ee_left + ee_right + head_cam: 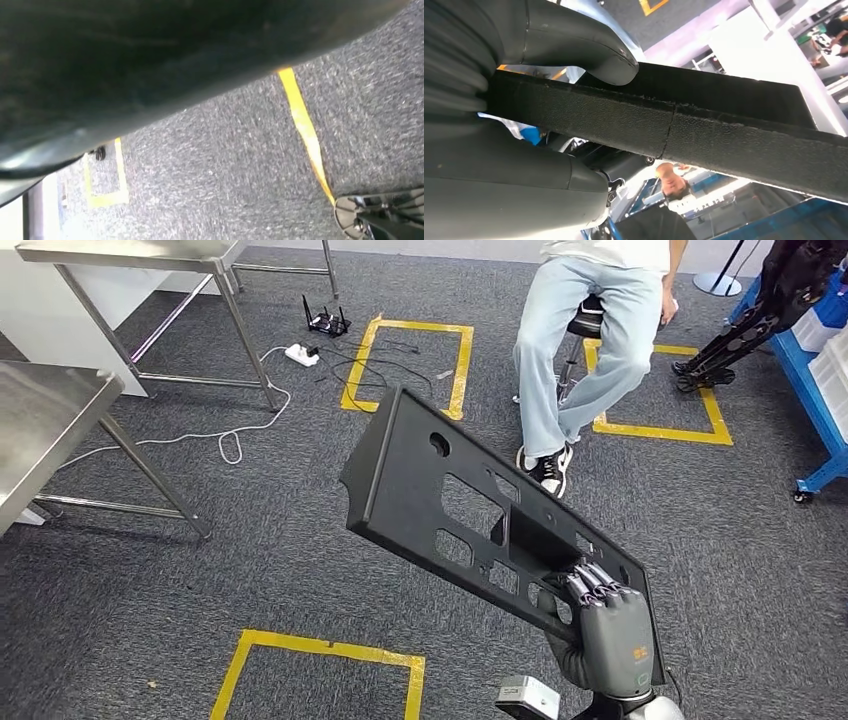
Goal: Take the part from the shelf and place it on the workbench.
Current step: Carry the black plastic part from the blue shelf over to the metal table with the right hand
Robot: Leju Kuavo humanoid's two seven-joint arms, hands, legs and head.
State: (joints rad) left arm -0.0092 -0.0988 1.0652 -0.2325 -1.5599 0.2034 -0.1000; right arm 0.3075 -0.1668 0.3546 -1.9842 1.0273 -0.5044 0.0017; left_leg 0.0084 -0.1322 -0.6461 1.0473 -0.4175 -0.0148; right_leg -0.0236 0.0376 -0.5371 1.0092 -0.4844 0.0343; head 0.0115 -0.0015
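Grey carpet [250, 570] marked with yellow tape squares [318, 650] covers the floor under the robot. Nearest in the head view, the right hand [607, 630] comes up from the lower edge and grips the part [480, 515], a long black panel with cut-out windows and holes. Its silver fingers [592, 580] lie pressed together over the panel's near end, and in the right wrist view the thick grey thumb [589, 47] clamps one face of the panel's textured edge [674, 125] while the palm backs the other. The panel is held in the air above the carpet, tilted, its far end pointing up and to the left. The state of the left hand's fingers cannot be told. Further out on the left stands a steel workbench [45, 415], with a second steel table [140, 255] behind it and a white power strip [302, 355] with trailing cable on the floor. Beyond the panel a person [590, 330] in light jeans sits on a stool, and a blue shelf frame [810, 370] stands at the far right
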